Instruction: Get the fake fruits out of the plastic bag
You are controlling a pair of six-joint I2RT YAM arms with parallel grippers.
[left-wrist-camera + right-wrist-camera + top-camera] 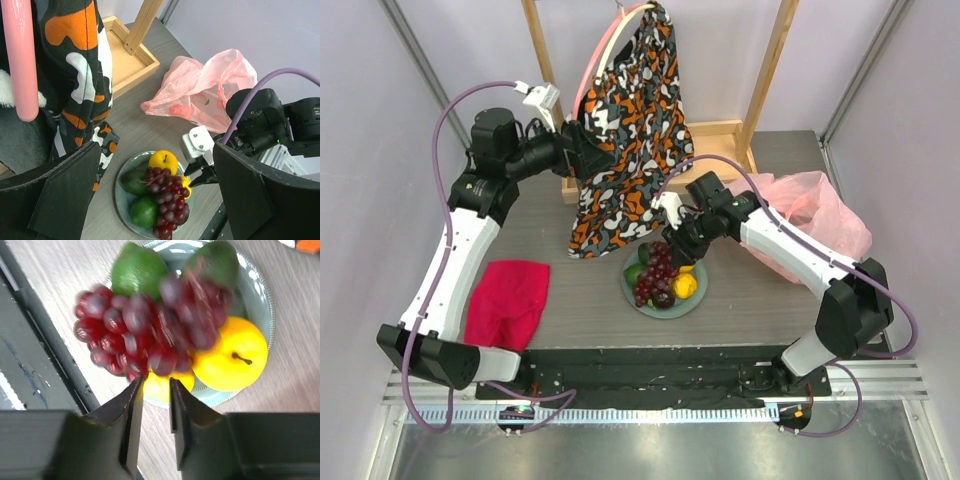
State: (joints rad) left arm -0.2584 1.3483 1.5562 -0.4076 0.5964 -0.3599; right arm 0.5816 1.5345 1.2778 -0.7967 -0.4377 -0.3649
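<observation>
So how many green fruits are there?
2. Both on the plate, left of the grape bunch in the left wrist view: a bright green fruit nearer the camera, a darker green fruit beside the yellow fruit. Another could hide under the grapes.

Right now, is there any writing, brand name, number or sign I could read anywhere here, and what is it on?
No text can be read in any of the views.
plastic bag: faint reddish and green printed marks, too blurred to read.
patterned garment, plate, red cloth: no lettering visible.
</observation>
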